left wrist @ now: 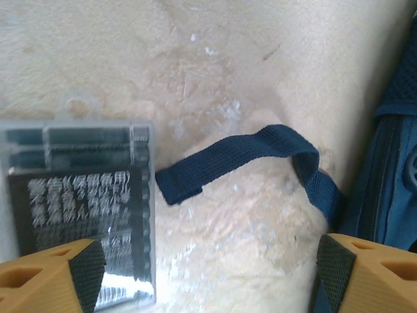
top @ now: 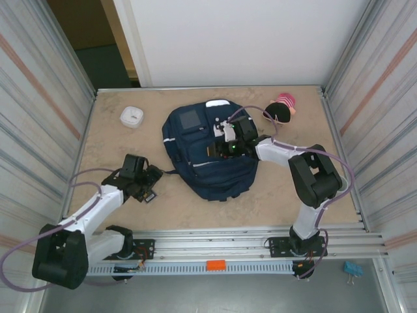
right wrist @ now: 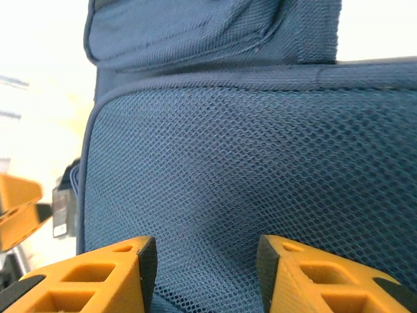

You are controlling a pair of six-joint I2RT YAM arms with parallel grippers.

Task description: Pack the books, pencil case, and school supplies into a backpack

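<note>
Top view: the backpack (top: 195, 163) lies mid-bench (top: 260, 202). Its long axis runs near to far with a slight tilt, and the grey square pocket sits toward the far left end. The right end effector (top: 225, 138) is over its upper middle. The left end effector (top: 148, 187) sits low on the bench, just left of the backpack.

Left wrist: the left end effector (left wrist: 208, 274) has its pads wide apart, with nothing between them. A flat black supply case (left wrist: 78, 195) lies on the bench, long axis up-down in the picture, hang tab at the top. A navy strap (left wrist: 241, 153) curls from the backpack (left wrist: 391, 156) toward the case.

Right wrist: the right end effector (right wrist: 203, 261) stands partway apart against the backpack's mesh (right wrist: 221, 163). It does not pinch the fabric.
</note>
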